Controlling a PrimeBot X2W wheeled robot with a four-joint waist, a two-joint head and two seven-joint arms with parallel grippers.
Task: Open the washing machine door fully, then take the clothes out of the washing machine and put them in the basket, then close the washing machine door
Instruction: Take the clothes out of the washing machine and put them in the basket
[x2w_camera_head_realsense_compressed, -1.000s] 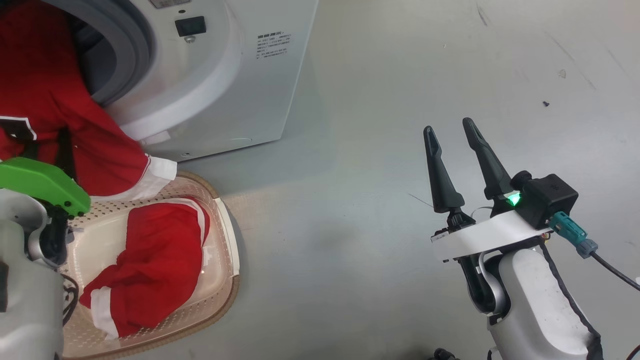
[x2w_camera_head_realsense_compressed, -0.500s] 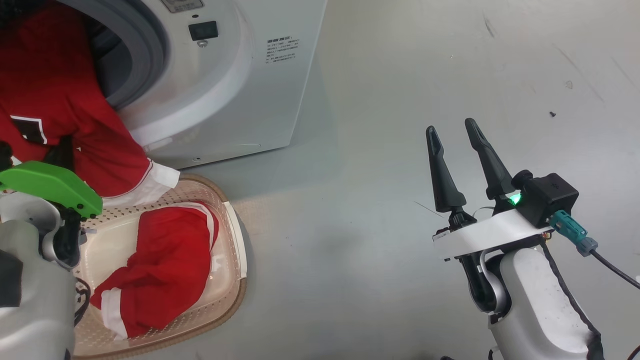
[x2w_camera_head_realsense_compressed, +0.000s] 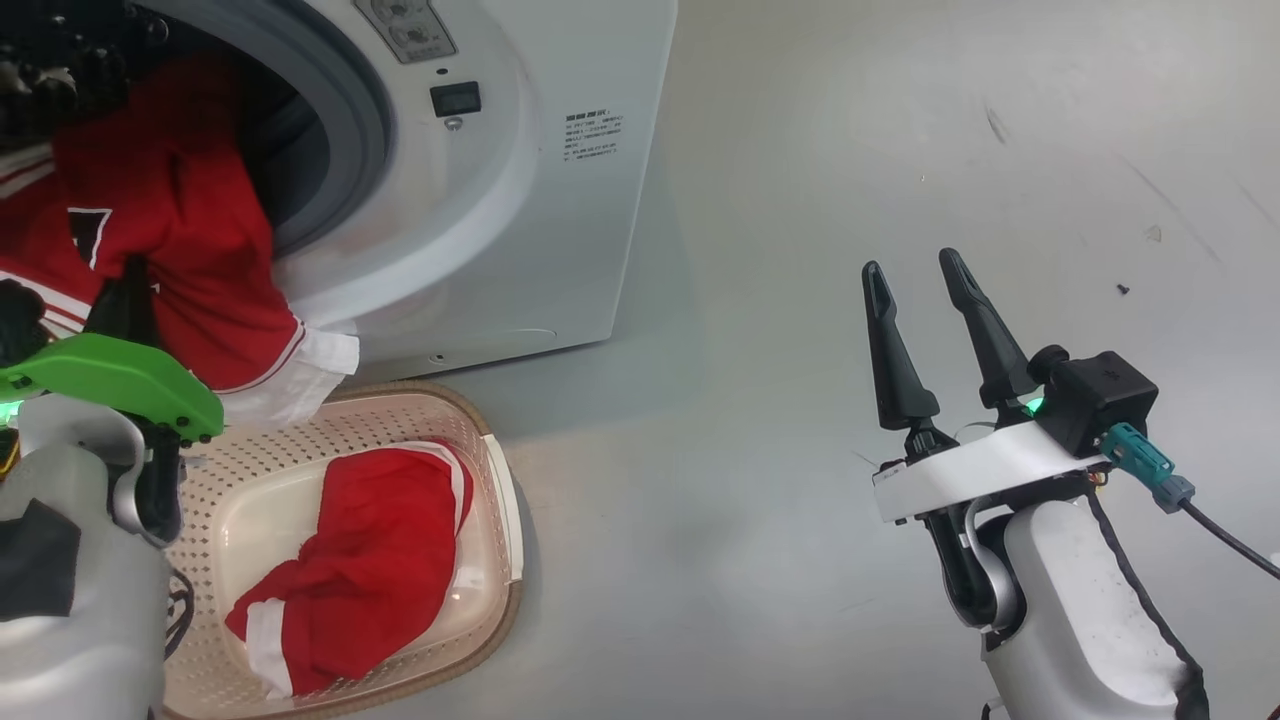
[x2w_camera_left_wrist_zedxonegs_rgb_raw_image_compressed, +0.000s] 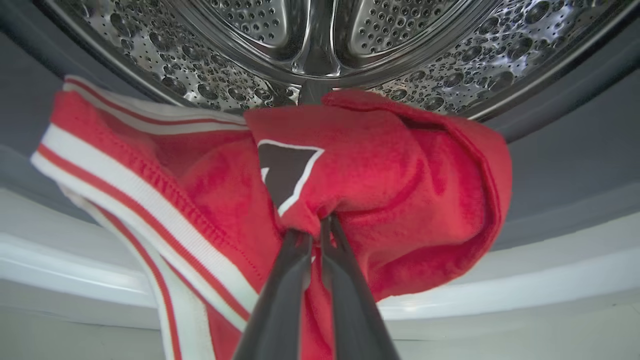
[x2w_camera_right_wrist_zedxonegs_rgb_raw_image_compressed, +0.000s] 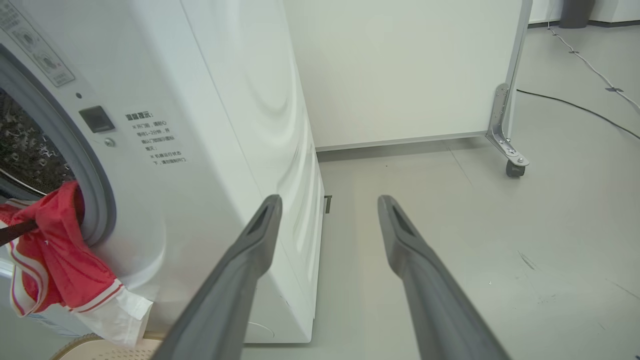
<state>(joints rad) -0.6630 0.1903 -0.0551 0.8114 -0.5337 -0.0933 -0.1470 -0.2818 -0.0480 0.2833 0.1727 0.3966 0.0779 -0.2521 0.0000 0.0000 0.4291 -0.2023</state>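
soft, light red fabric garment with white stripes (x2w_camera_left_wrist_zedxonegs_rgb_raw_image_compressed: 410, 190): draped over mouth of white front-loading washing machine (x2w_camera_head_realsense_compressed: 560, 230), bunched fold pinched by left gripper (x2w_camera_left_wrist_zedxonegs_rgb_raw_image_compressed: 315, 227); limp, likely to trail. right gripper (x2w_camera_head_realsense_compressed: 915, 275) spread, beside machine.

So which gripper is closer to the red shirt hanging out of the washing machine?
Left. The left gripper is shut on the red shirt at the mouth of the washing machine. The right gripper is open, off to the side above the floor.
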